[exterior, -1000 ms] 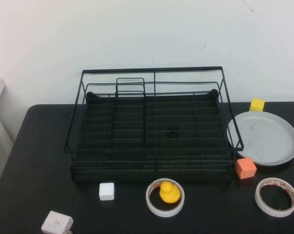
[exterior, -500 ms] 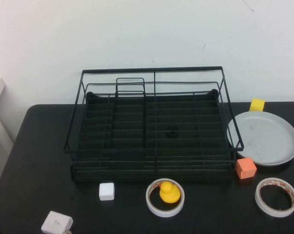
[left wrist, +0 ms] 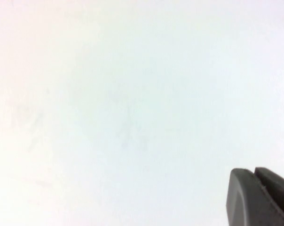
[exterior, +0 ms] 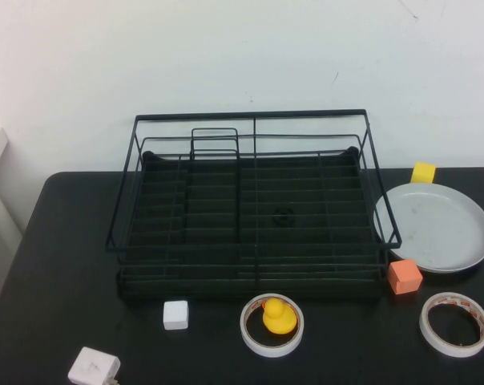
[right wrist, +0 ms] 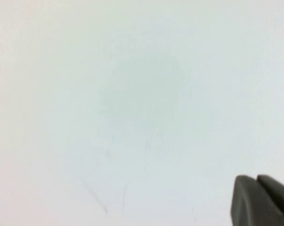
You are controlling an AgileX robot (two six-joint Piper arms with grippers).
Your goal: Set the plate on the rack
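The light-grey plate (exterior: 438,227) lies flat on the black table at the right, just beside the right end of the black wire rack (exterior: 253,208), whose base is empty. Neither arm shows in the high view. In the left wrist view my left gripper (left wrist: 254,171) faces a blank white wall, its two dark fingers pressed together with nothing between them. In the right wrist view my right gripper (right wrist: 256,178) also faces the white wall, its fingers pressed together and empty. Neither wrist view shows the plate or the rack.
An orange cube (exterior: 405,277) touches the plate's front edge and a yellow block (exterior: 423,172) sits behind it. A tape ring (exterior: 456,323) lies front right. Another tape ring (exterior: 272,325) holds a yellow duck (exterior: 279,314). A white cube (exterior: 175,314) and a white adapter (exterior: 93,367) lie front left.
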